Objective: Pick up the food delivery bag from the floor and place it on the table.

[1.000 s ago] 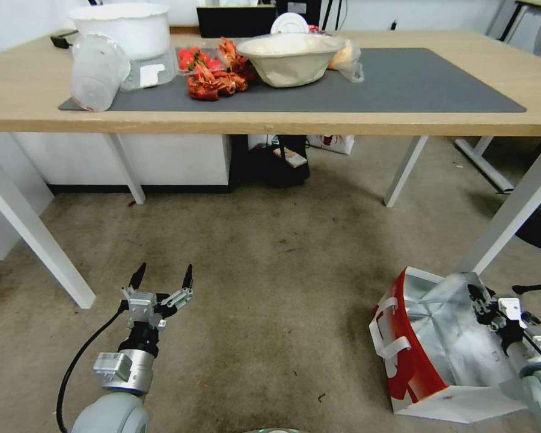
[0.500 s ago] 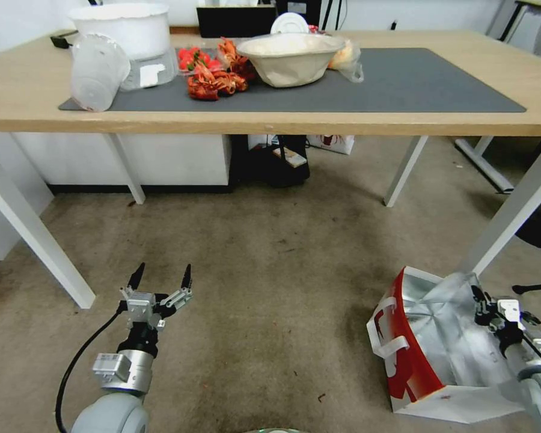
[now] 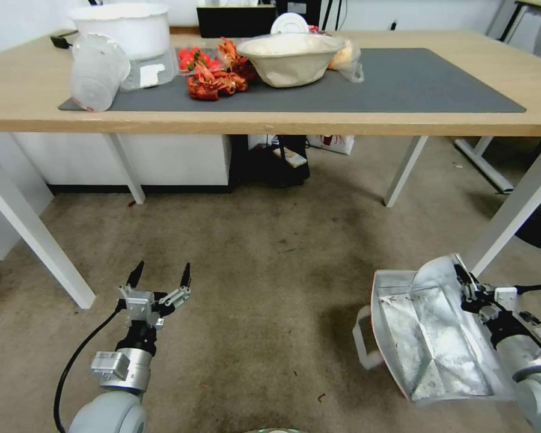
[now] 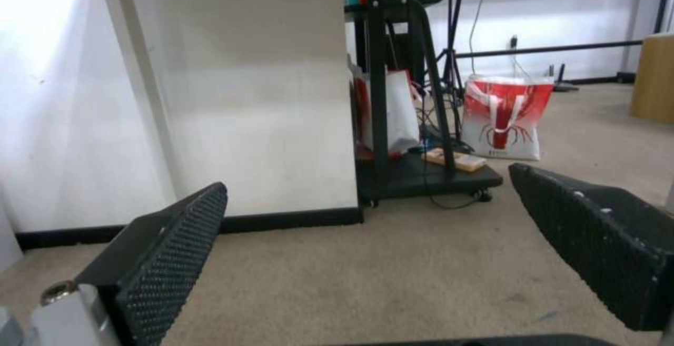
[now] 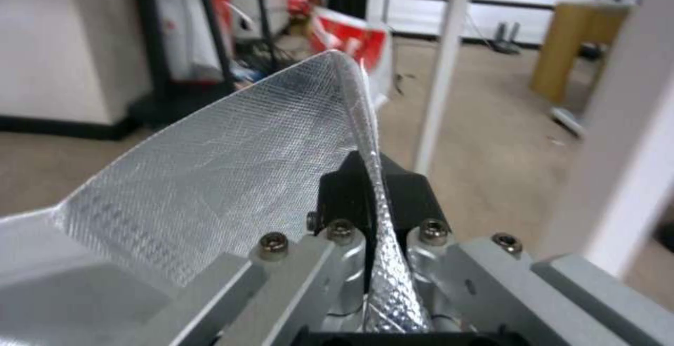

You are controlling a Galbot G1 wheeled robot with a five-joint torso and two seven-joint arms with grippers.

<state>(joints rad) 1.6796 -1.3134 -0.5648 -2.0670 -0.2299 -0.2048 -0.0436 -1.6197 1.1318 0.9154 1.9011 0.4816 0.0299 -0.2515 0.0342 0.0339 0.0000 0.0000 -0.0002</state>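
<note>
The food delivery bag (image 3: pixel 430 331) hangs tilted just above the floor (image 3: pixel 270 270) at the lower right, its silver foil lining facing up and a white strap handle at its left side. My right gripper (image 3: pixel 466 288) is shut on the bag's foil rim (image 5: pixel 376 198), the fold pinched between the black fingers. Over the floor at the lower left, my left gripper (image 3: pixel 160 278) stands open, holding nothing; its ribbed pads (image 4: pixel 176 262) are wide apart. The table (image 3: pixel 270 123) with its dark grey mat (image 3: pixel 403 78) spans the top of the head view.
On the mat's left half lie a white pot (image 3: pixel 123 27), a tipped clear cup (image 3: pixel 96 69), red crayfish (image 3: pixel 213 75) and a paper bowl (image 3: pixel 291 57). White table legs (image 3: pixel 511 210) stand right behind the bag. Another red-and-white bag (image 4: pixel 505 117) sits beyond a black stand (image 4: pixel 421 172).
My right gripper has risen and pulled the bag's rim up and back; the bag has tipped so its red side turned away and its foil inside faces up. The left arm stayed still.
</note>
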